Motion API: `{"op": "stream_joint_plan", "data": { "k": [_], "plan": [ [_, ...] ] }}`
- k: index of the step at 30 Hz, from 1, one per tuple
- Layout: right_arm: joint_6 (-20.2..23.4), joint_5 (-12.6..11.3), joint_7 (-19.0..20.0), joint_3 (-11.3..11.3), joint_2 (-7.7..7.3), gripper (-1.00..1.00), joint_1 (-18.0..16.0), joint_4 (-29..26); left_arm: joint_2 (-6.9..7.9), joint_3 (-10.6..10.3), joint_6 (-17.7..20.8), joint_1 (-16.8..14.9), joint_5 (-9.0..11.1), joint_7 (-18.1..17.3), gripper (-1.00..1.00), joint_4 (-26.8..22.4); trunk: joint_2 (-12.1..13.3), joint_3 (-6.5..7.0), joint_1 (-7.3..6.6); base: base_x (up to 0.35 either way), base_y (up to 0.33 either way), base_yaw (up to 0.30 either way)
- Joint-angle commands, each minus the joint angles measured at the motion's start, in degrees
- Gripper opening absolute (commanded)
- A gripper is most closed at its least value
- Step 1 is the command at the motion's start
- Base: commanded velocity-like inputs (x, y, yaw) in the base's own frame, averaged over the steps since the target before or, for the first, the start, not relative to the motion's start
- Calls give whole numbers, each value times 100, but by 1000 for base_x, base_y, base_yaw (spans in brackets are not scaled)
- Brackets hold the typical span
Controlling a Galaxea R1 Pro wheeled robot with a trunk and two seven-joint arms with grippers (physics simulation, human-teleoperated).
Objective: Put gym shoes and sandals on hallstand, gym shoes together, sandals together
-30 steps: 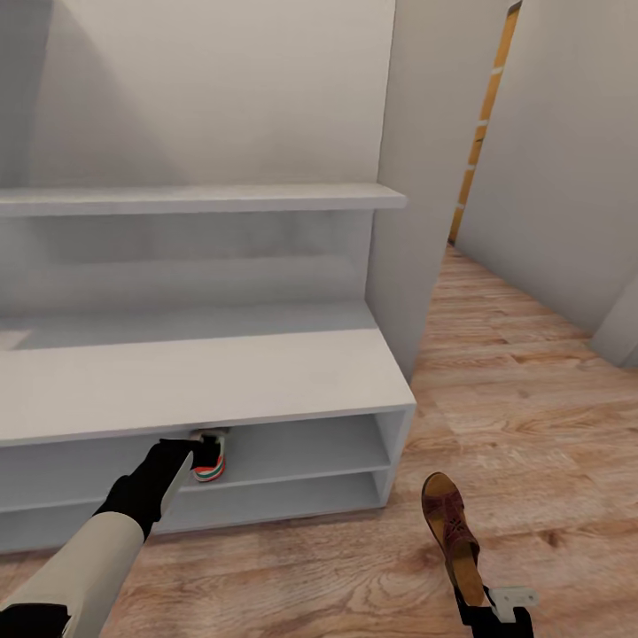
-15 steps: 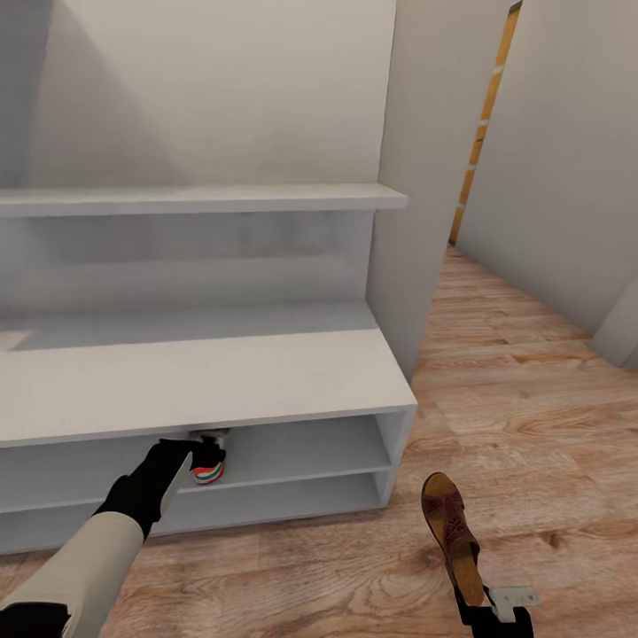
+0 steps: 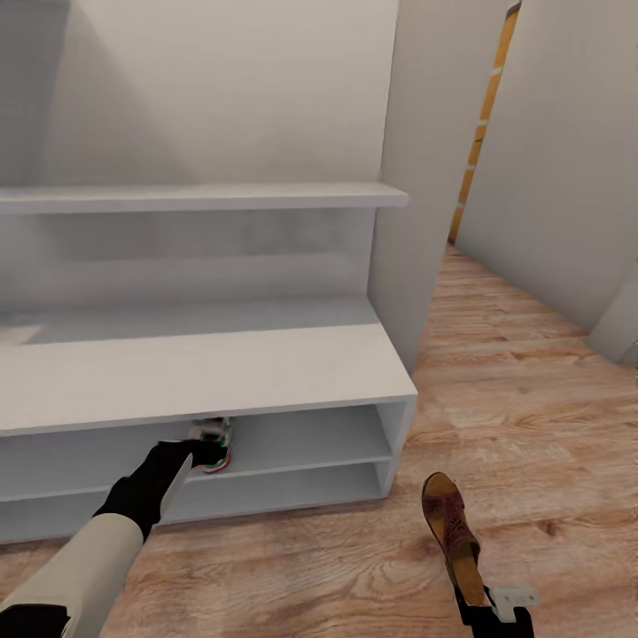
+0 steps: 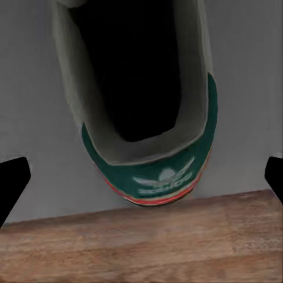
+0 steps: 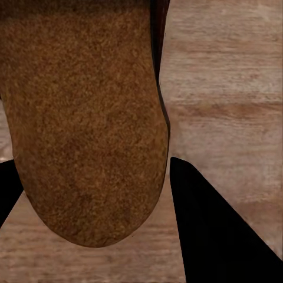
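The gym shoe (image 4: 144, 100), cream-lined with a green heel collar bearing a white trefoil logo whose lettering was unreadable, sat on the smooth grey hallstand (image 3: 266, 372) upper open shelf; the left gripper (image 3: 202, 450) reached in, fingers spread clear of it; the right gripper (image 3: 483, 598) clamped a brown suede-soled sandal (image 3: 450, 523) above the wood-grain corridor floor (image 3: 532, 416).

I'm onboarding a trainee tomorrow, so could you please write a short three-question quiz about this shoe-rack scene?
1. True or false: the gym shoe sits on the corridor floor.
2. Which shelf row of the hallstand holds it: A upper, B lower?
3. What does the right gripper hold?

Key: 1 false; it rests on a shelf, with the left gripper open at its heel. 2 A. 3 A brown sandal, above the floor.
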Motion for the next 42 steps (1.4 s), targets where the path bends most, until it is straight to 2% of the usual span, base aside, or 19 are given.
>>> {"op": "stream_joint_plan", "data": {
  "k": [1,17,22,23,26,28,31,32,34,37,40,42],
  "plan": [
    [-15,24,41,-50,1,-100,-3,2,6,-20,26,-1,-9,-13,100,-8,-2,-5,-4,-306,126,0],
    [-15,24,41,-50,0,-100,-3,2,12,-14,11,0,-2,-13,100,-10,-2,-5,-4,-310,143,0],
    [-15,24,41,-50,0,-100,-3,2,20,-2,-221,20,27,-18,100,-9,-2,-5,-4,-293,190,0],
    [-15,24,41,-50,-1,-100,-3,2,76,86,-520,115,51,-52,100,-3,-2,-5,-4,-279,215,0],
    [-15,24,41,-50,2,-100,-4,2,131,394,-1004,585,166,-121,100,-4,-2,-5,-4,-276,219,0],
    [-15,24,41,-46,5,-100,-4,2,148,512,-1281,832,215,-220,100,-4,-2,-5,-4,-275,220,0],
    [-15,25,41,-42,7,-100,-4,2,198,605,-1685,1182,234,-510,100,-1,-2,-5,-4,-275,220,0],
    [-15,25,41,-38,7,-100,-4,2,256,643,-1892,1367,240,-698,100,0,-2,-5,-4,-271,220,0],
    [-15,26,41,-35,8,-100,-3,2,431,792,-2425,1834,273,-1155,100,4,-2,-5,-4,-248,214,0],
    [-15,28,39,-37,8,-100,-5,2,565,1117,-2958,2300,340,-1598,100,83,-2,-5,-4,-196,174,0],
    [-15,31,34,-38,8,-100,-4,7,626,1434,-3415,2574,348,-1835,100,294,-2,-5,-4,-92,84,0],
    [-15,31,33,-36,8,-100,-3,10,651,1529,-3599,2657,349,-1890,100,392,-2,-5,-4,-44,40,0]
  ]
}}
